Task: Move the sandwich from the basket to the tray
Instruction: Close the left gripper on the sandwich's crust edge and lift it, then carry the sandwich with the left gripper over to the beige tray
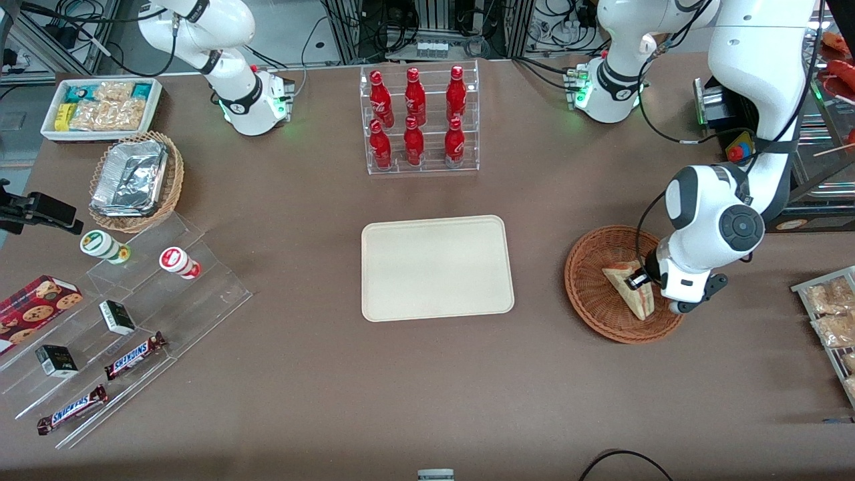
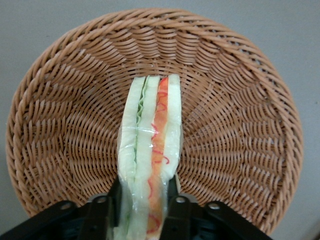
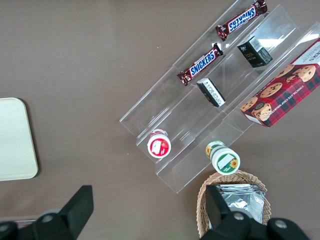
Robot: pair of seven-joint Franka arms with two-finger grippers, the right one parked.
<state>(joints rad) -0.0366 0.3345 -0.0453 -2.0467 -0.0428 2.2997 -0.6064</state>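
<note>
The sandwich, a clear-wrapped wedge of white bread with green, red and orange filling, stands on edge in the reddish-brown wicker basket. My left gripper is over the basket, closing on the sandwich at the end nearer the working arm. In the left wrist view the sandwich runs between the two black fingers, which are closing in from both its sides, with the basket under it. The cream tray lies flat beside the basket, toward the parked arm's end; its corner shows in the right wrist view.
A clear rack of red bottles stands farther from the front camera than the tray. Toward the parked arm's end are a tan basket with a foil container, a white bin of snacks and an acrylic stand with snack bars. Packets lie toward the working arm's end.
</note>
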